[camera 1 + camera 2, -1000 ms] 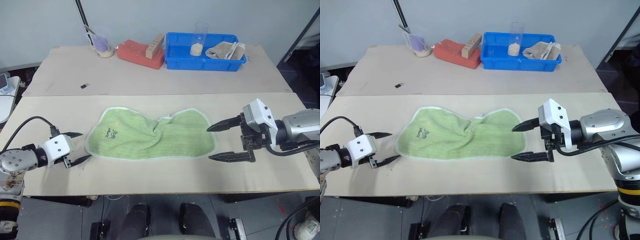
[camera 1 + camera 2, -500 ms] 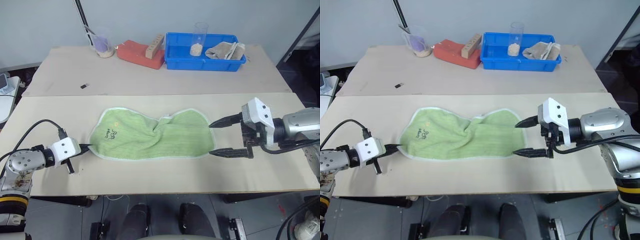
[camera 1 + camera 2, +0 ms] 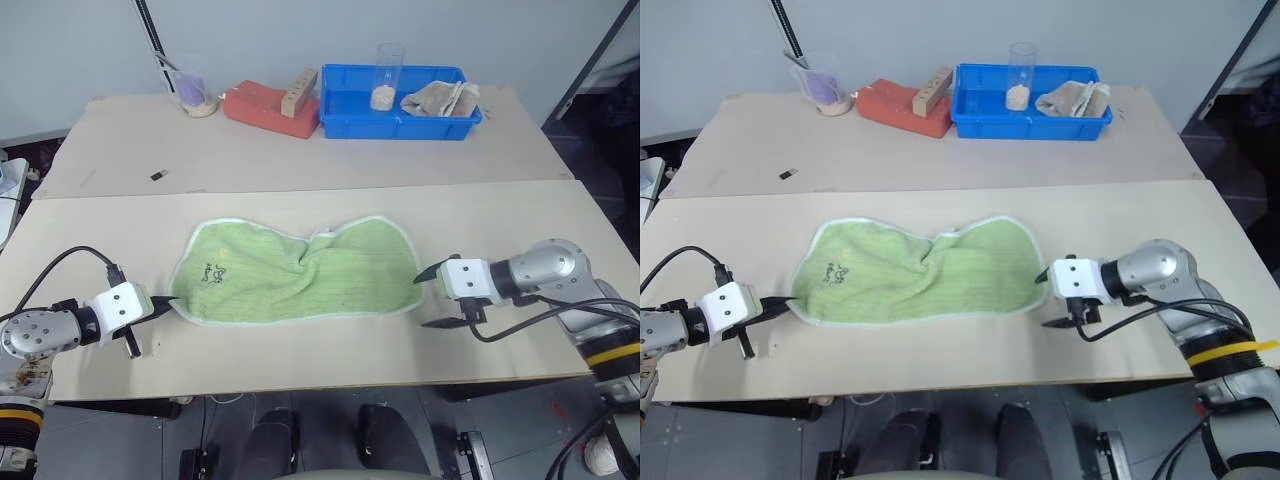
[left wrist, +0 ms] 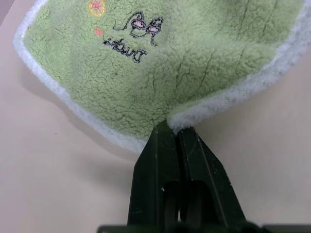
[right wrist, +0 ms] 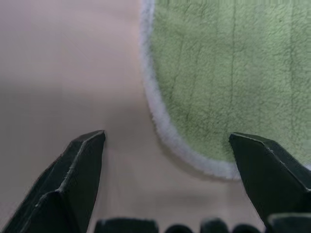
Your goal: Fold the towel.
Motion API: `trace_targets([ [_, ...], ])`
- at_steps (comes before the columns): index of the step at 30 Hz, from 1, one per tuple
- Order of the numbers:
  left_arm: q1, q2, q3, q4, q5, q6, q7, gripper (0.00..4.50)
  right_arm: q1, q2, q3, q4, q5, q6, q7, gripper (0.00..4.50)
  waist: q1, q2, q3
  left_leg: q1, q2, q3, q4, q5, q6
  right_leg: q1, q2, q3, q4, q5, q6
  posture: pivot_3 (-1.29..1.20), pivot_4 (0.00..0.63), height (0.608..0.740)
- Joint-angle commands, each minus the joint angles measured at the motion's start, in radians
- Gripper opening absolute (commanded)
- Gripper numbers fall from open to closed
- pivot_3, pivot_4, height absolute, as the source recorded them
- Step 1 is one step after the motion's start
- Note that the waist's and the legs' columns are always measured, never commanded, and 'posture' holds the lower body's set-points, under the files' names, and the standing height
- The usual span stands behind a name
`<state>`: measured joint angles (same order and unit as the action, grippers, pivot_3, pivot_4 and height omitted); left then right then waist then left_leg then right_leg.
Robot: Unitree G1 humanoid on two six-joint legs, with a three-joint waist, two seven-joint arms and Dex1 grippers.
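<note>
The light green towel point(image 3: 300, 272) lies spread and rumpled on the near table, its dark logo point(image 4: 131, 36) toward my left side. My left gripper point(image 3: 165, 303) is shut on the white edging at the towel's near left corner; in the left wrist view the closed fingertips point(image 4: 165, 133) pinch that edge. My right gripper point(image 3: 425, 300) is open low over the table at the towel's near right corner. One finger point(image 5: 80, 160) is over bare table and the other finger point(image 5: 262, 165) is over the cloth, with the white edge point(image 5: 160, 121) between them.
On the far table stand a blue bin point(image 3: 400, 128) holding a beaker and a beige cloth, a red block point(image 3: 265, 103) with a wooden piece on it, and a cup point(image 3: 193, 90). A small dark item point(image 3: 158, 176) lies near the seam between the tables.
My left gripper went from open beside the towel to shut on its left corner. My right gripper dropped low over the table at the right corner, jaws slightly narrower. The camera has shifted.
</note>
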<state>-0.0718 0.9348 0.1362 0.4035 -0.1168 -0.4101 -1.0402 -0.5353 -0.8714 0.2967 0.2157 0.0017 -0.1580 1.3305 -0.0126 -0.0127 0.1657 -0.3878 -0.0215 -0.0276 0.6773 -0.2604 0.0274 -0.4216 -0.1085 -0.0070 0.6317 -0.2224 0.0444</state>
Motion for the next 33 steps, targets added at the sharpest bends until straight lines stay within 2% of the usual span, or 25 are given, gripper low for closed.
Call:
trace_targets([
  [1,0.018,0.009,0.017,-0.030,-0.007,0.012,0.009,0.00,-0.025,0.004,0.001,0.058,-0.034,-0.075,-0.002,2.97,0.000,0.000,0.000,0.000,0.000,0.000,0.000,0.000,0.000,0.000,0.000,0.000,0.000,0.000,0.000,0.00,0.150,0.740],
  [10,0.046,0.034,0.041,-0.058,-0.039,0.064,-0.018,0.00,-0.026,-0.014,-0.050,0.059,0.038,-0.085,0.050,0.02,0.000,0.000,0.000,0.000,0.000,0.000,0.000,0.000,0.000,0.000,0.000,0.001,0.000,0.000,0.000,0.00,0.150,0.740],
  [15,0.069,0.081,0.054,-0.139,-0.120,0.180,-0.119,0.00,0.002,-0.070,-0.133,-0.013,0.182,0.120,0.120,0.02,0.001,0.000,0.000,0.000,0.001,0.000,-0.001,0.000,0.001,0.000,0.000,0.001,0.000,0.000,0.000,0.00,0.150,0.740],
  [18,0.017,0.103,0.053,-0.229,-0.248,0.426,-0.188,0.00,-0.040,-0.083,-0.183,-0.009,0.253,0.288,0.126,0.02,0.003,0.000,0.000,0.000,0.001,0.000,0.000,0.000,0.001,0.000,0.000,0.001,0.000,0.000,0.000,0.00,0.150,0.740],
  [20,-0.093,0.089,0.042,-0.227,-0.295,0.557,-0.186,0.00,-0.111,-0.067,-0.202,0.052,0.257,0.345,0.103,0.02,0.005,0.000,0.000,0.000,0.001,-0.001,0.001,0.000,0.001,0.000,0.000,0.001,0.001,0.000,0.000,0.00,0.150,0.740],
  [24,-0.408,-0.005,0.019,-0.074,-0.281,0.655,-0.099,0.00,-0.319,0.001,-0.214,0.268,0.198,0.322,-0.005,0.02,0.005,-0.001,0.001,0.000,-0.001,0.000,0.002,0.000,0.000,0.000,0.002,0.001,0.002,0.001,-0.001,0.00,0.150,0.740],
  [27,-0.620,-0.057,0.013,0.063,-0.246,0.652,-0.056,0.00,-0.492,0.051,-0.235,0.436,0.167,0.255,-0.093,0.02,-0.001,-0.001,0.001,-0.001,-0.002,0.002,0.002,0.001,-0.001,-0.002,0.002,0.001,0.002,0.002,-0.001,0.00,0.150,0.740],
  [30,-0.882,-0.083,0.006,0.226,-0.194,0.577,-0.013,0.00,-0.712,0.069,-0.272,0.627,0.127,0.126,-0.221,0.02,-0.006,-0.002,0.002,-0.004,-0.003,0.003,0.002,0.002,-0.003,-0.005,0.002,0.001,0.007,0.002,-0.001,0.00,0.150,0.740],
  [33,-1.003,-0.076,0.006,0.316,-0.164,0.525,-0.020,0.00,-0.814,0.047,-0.285,0.726,0.101,0.041,-0.243,0.02,-0.012,-0.003,0.002,-0.018,-0.004,0.004,0.003,0.009,-0.014,-0.019,0.000,0.001,0.010,0.003,0.001,0.00,0.150,0.740],
])
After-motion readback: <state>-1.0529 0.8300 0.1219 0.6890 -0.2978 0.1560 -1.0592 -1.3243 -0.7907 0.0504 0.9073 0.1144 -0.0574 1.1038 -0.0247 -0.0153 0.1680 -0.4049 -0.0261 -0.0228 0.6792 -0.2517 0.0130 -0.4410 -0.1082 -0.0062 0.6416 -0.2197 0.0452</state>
